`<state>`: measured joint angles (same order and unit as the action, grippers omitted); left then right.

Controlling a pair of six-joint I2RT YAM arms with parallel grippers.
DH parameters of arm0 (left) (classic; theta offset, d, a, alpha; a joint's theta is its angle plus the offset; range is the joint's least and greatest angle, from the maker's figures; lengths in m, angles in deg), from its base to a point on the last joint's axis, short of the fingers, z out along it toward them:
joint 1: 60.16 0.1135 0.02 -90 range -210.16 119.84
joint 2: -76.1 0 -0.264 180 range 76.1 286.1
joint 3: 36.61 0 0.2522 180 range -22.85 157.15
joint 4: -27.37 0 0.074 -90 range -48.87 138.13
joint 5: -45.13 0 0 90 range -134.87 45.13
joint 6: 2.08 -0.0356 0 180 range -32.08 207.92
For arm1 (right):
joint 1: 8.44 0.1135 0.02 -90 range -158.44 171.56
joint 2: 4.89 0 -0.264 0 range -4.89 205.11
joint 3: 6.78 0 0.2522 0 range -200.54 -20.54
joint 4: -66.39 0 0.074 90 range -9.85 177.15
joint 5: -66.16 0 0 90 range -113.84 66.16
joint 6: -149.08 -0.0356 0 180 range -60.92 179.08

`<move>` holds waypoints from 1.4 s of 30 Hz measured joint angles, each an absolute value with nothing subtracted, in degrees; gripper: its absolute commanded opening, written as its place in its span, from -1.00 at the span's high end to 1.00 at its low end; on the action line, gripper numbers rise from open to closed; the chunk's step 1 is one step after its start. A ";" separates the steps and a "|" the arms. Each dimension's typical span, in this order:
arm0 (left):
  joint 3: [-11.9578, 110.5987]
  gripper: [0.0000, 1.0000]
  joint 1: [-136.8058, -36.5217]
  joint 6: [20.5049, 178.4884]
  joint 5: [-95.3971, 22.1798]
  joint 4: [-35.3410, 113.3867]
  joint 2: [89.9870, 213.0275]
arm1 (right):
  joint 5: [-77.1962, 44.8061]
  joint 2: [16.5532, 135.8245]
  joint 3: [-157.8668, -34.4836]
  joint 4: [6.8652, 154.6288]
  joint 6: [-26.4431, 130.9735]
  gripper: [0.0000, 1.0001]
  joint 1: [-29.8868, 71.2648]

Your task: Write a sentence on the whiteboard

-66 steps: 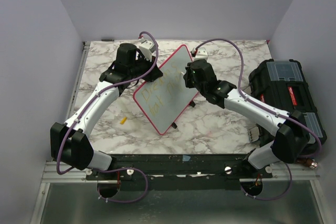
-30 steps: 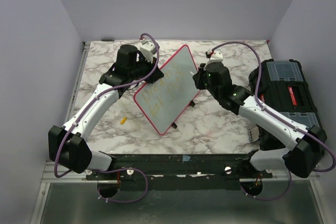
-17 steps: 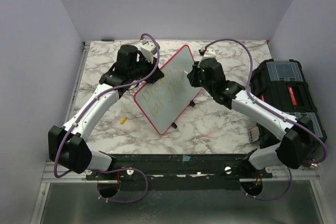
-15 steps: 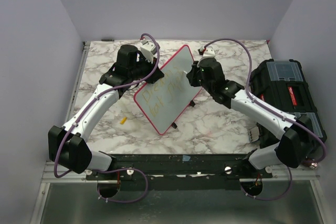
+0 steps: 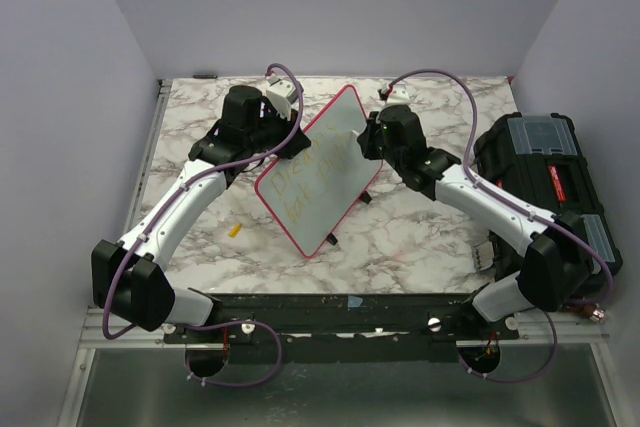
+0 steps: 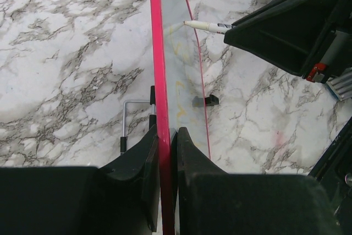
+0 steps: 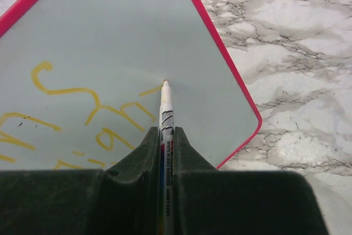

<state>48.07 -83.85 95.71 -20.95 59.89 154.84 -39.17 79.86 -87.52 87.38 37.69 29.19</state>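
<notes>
Marker [image 7: 165, 105] tip is meeting the whiteboard [image 5: 322, 169] at the counter [image 5: 420, 237] centre; my right pincer [image 7: 164, 136] is pinching the marker from two o'clock, my left pincer [image 6: 166, 136] clamping the rim at ten. Pushing harder, I judge, could skew the board, smearing the sentence [image 7: 99, 108].

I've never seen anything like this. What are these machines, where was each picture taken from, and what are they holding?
These are two robot arms bolted at a marble-patterned table's near edge. The wide picture looks down from above and behind them; the other two come from a camera on each wrist. The jaws of the left arm pinch the red-pink rim of a glossy white whiteboard, holding it up on edge. The jaws of the right arm grip a white marker pen, its tip at the board beside yellow handwritten lettering. A black toolbox sits at the right; a small yellow piece lies near the left arm.
</notes>
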 measured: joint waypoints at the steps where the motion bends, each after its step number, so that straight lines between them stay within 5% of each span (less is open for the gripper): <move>1: 48.07 1.00 -83.85 95.71 -20.99 59.89 154.84 | -39.15 80.03 -87.74 87.35 37.76 0.99 29.06; 42: 48.04 1.00 -83.93 95.45 -20.97 59.76 154.75 | -37.44 79.12 -89.71 88.80 36.75 0.99 28.29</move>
